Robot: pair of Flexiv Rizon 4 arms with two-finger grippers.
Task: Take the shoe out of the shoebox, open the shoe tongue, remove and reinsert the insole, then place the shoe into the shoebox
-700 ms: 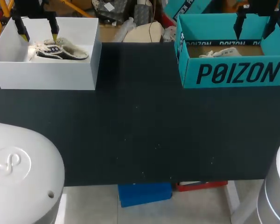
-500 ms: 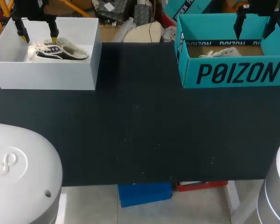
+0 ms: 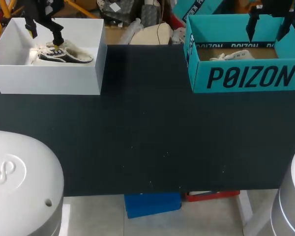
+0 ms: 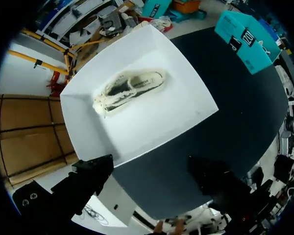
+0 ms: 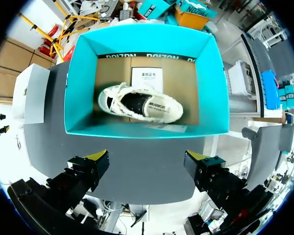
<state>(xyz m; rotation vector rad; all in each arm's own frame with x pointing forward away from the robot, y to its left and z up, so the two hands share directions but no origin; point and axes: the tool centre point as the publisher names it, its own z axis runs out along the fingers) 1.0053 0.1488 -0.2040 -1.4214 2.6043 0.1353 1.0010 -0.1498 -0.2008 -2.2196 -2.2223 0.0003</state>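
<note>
A white shoebox [image 3: 49, 76] stands at the table's far left with a cream and black shoe [image 3: 64, 53] lying in it. My left gripper [image 3: 44, 33] hangs open above that box; from its wrist the shoe [image 4: 130, 90] lies ahead of the spread fingers, inside the white box [image 4: 186, 112]. A teal shoebox [image 3: 246, 78] at the far right holds a white shoe [image 3: 232, 55]. My right gripper [image 3: 268, 24] is open above it, and its wrist view shows the shoe [image 5: 139, 103] on the teal box's [image 5: 147, 129] floor, ahead of the gripper [image 5: 147, 159].
The black tabletop [image 3: 147, 137] stretches between the two boxes and to the front edge. A printed paper card [image 5: 147, 78] lies on the teal box's floor behind the shoe.
My left gripper has shifted a little to the right and turned above the white box. The right arm and both shoes have stayed put.
</note>
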